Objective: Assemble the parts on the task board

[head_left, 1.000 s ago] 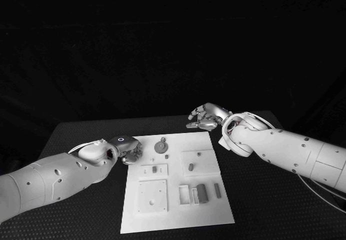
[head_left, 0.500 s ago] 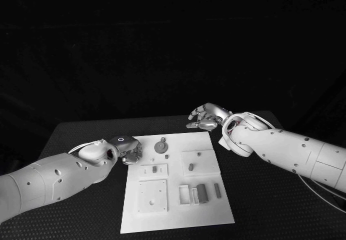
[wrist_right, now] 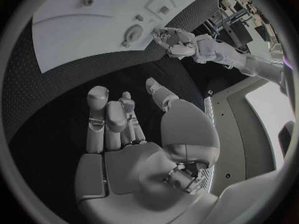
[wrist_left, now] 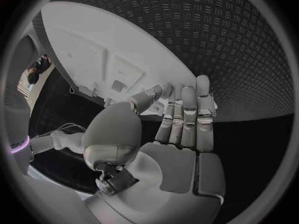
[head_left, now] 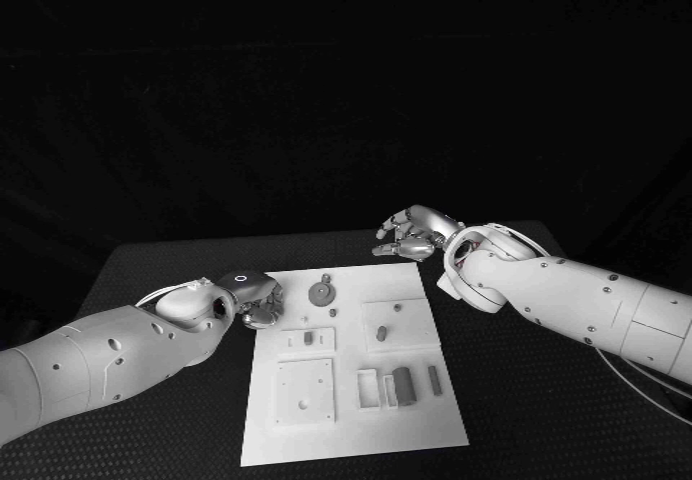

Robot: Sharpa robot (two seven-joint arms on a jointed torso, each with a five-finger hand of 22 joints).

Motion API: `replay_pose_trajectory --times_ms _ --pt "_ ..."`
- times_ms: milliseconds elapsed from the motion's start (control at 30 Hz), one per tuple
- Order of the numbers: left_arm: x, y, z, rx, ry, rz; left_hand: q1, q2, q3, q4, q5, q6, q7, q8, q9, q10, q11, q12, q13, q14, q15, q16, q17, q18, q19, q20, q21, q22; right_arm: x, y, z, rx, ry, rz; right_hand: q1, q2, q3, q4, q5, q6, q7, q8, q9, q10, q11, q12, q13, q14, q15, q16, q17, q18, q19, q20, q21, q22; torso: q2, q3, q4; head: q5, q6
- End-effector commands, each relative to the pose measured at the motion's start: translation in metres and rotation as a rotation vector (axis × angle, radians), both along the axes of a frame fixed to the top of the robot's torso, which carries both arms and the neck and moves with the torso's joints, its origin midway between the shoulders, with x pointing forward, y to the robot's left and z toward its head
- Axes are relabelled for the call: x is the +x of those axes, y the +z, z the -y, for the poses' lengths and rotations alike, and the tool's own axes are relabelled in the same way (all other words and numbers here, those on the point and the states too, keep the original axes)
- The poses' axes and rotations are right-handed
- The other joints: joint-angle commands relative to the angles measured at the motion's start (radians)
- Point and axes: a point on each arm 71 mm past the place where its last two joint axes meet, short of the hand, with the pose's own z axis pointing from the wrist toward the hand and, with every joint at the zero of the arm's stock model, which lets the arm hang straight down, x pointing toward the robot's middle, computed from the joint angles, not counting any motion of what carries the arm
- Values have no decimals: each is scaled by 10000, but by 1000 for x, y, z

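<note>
Left hand [head_left: 253,300]: fingertips tucked under the palm at the board's [head_left: 433,400] edge; contact with the board cannot be told. Right hand [head_left: 408,236]: fingers curled, anything inside them hidden. Parts [head_left: 402,385] nearest the robot too small to tell shapes.

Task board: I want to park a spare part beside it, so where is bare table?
Bare table lies beyond the left robot hand, and near the task board's front corners. The board's near half is crowded with parts.
</note>
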Motion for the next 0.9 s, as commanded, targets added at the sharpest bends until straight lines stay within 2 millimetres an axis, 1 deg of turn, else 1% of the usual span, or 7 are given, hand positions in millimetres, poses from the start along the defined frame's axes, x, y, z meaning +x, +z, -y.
replay_pose_trajectory --times_ms 33,233,400,467,633,733,900 --pt "-1 -2 0 28 65 -8 43 -128 -88 -13 -37 -83 -8 51 -16 -10 8 57 -21 87 -26 -26 18 374 78 -26 -12 182 0 0 -1 -29 123 -44 -89 -22 11 64 40 -121 168 -33 2 -62 -16 31 -16 -9 52 -39 15 634 -2 -40 -66 176 -1 2 -2 0 -1" --pt "-1 -1 0 0 44 23 124 -163 -122 -36 -38 -75 -14 85 -29 1 -1 78 -32 103 -34 -23 23 381 97 -34 -19 181 0 -1 -1 -33 125 -50 -90 -22 11 66 40 -121 168 -33 2 -63 -16 32 -17 -9 52 -40 16 634 -2 -40 -66 176 1 1 1 -12 -9" --pt "-2 -1 1 -21 -50 1 188 -143 -188 10 -39 50 -74 209 -22 87 -34 142 -43 164 -65 24 55 388 173 -53 -6 186 0 -1 -1 -35 120 -53 -91 -20 11 68 40 -120 168 -33 2 -63 -16 33 -17 -9 52 -40 16 634 -2 -40 -66 176 1 2 1 -12 -8" --pt "-2 -2 2 -15 -106 -43 240 -93 -216 14 -39 166 -145 303 -12 166 -67 180 -55 198 -96 72 89 393 226 -76 11 195 0 -1 -1 -36 122 -54 -91 -20 11 68 40 -120 168 -33 2 -63 -16 33 -17 -9 52 -40 16 634 -2 -40 -66 176 0 4 1 -14 -3" --pt "-3 -2 3 -20 -237 -119 390 128 -255 -73 -43 513 -315 528 2 400 -142 206 -132 223 -165 200 203 374 282 -125 37 215 0 -1 -1 -36 124 -55 -91 -19 11 69 40 -120 168 -33 3 -63 -16 33 -17 -10 52 -40 16 634 -2 -40 -66 177 3 5 1 -19 -15" --pt "-3 -2 3 -21 -278 -139 470 266 -252 -110 -46 679 -396 608 -1 528 -171 176 -194 210 -193 234 247 355 296 -147 51 221 0 -1 -1 -34 123 -53 -91 -19 11 70 40 -119 167 -33 3 -63 -17 34 -18 -10 52 -40 17 634 -2 -40 -66 177 3 3 2 -21 -22" --pt "-3 -2 4 -47 -312 -111 512 410 -285 -84 -46 833 -467 669 -14 647 -190 101 -283 197 -210 260 291 328 301 -167 66 224 0 -1 -1 -37 121 -57 -91 -17 11 71 40 -118 167 -32 3 -64 -17 34 -18 -9 52 -40 17 634 -2 -40 -66 177 0 6 0 -23 -26"
